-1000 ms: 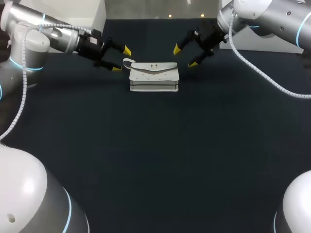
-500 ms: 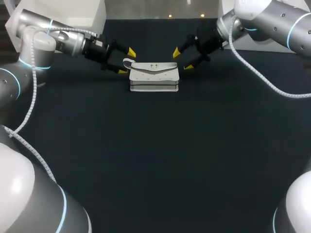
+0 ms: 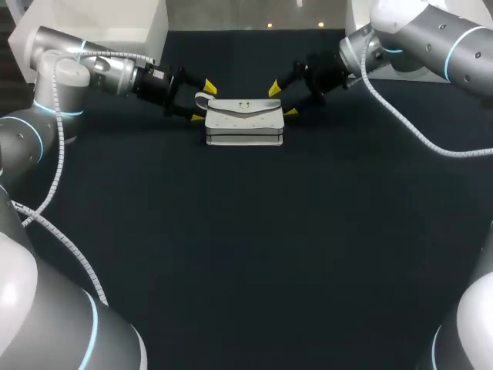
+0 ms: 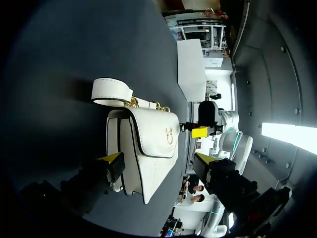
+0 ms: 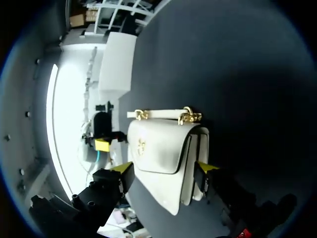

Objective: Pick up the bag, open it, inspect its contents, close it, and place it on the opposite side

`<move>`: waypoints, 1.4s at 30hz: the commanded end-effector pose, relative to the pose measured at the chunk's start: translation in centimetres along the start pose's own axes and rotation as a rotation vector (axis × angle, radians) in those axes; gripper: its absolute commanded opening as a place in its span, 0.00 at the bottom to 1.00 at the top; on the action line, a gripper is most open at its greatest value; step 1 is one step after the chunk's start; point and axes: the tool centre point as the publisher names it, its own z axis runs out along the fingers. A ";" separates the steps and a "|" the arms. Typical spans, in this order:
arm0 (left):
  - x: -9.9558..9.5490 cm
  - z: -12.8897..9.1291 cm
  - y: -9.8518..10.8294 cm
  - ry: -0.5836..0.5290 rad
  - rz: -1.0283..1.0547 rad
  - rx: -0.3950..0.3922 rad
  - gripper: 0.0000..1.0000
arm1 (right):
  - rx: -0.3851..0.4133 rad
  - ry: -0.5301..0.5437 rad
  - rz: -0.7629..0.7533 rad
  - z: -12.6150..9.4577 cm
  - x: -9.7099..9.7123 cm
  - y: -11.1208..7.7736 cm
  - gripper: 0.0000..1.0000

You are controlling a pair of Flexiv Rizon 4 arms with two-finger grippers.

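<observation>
Two grippers flank a white bag [image 3: 244,122] that lies flap side up on the dark desk [image 3: 246,254], in the upper middle of the head view. The left gripper [image 3: 204,102], from the upper left of the frame, has its fingers spread at the bag's left end, with the white strap [image 3: 202,98] between the yellow tips. The right gripper [image 3: 282,100], from the upper right, is spread at the bag's right end. In both wrist views the bag sits between the parted fingers, one tip just beside its gusseted edge and the other off the flap; neither pair pinches it. Gold chain links [image 5: 190,116] join the strap to the body. A small gold emblem [image 4: 169,135] sits on the flap, too small to read.
</observation>
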 end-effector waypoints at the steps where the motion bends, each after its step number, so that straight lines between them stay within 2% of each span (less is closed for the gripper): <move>1: -0.6 0.3 -0.7 0.023 -0.001 -0.008 0.85 | 0.069 0.016 0.000 0.7 -0.3 0.6 0.67; 6: -0.5 0.5 -0.8 0.027 -0.002 -0.008 0.81 | 0.077 0.021 0.007 1.2 -0.4 0.4 0.60; 12: -1.1 1.1 -1.2 0.039 -0.030 -0.011 0.75 | 0.084 0.028 0.018 1.7 -0.6 0.4 0.63; 20: -1.6 1.9 -1.7 0.052 -0.060 -0.027 0.57 | 0.087 0.047 0.026 2.1 -1.1 0.1 0.68; 25: -1.9 2.1 -1.9 0.037 -0.070 -0.020 0.47 | 0.090 0.054 0.031 2.3 -1.3 0.0 0.64; 26: -1.9 2.1 -1.9 0.036 -0.071 -0.019 0.45 | 0.090 0.054 0.031 2.3 -1.3 0.0 0.62; 28: -1.9 2.0 -1.9 0.036 -0.072 -0.017 0.40 | 0.091 0.056 0.033 2.3 -1.4 0.0 0.49; 30: -1.9 2.0 -1.9 0.035 -0.071 -0.015 0.29 | 0.091 0.059 0.033 2.3 -1.3 0.0 0.42; 31: -1.8 1.9 -1.9 0.035 -0.070 -0.014 0.19 | 0.089 0.060 0.033 2.2 -1.3 0.0 0.32; 32: -1.8 1.9 -1.9 0.034 -0.069 -0.014 0.05 | 0.084 0.062 0.033 2.2 -1.2 0.0 0.07; 33: -1.8 1.9 -1.9 0.034 -0.068 -0.013 0.00 | 0.081 0.064 0.032 2.1 -1.2 0.0 0.00; 40: -1.7 1.9 -1.6 0.030 -0.055 -0.017 0.00 | 0.054 0.078 0.049 1.9 -1.0 0.0 0.00; 41: -1.7 1.9 -1.6 0.029 -0.054 -0.017 0.13 | 0.052 0.080 0.050 1.9 -1.0 0.0 0.00; 42: -1.7 1.9 -1.5 0.028 -0.051 -0.015 0.35 | 0.046 0.085 0.054 1.9 -1.0 0.0 0.00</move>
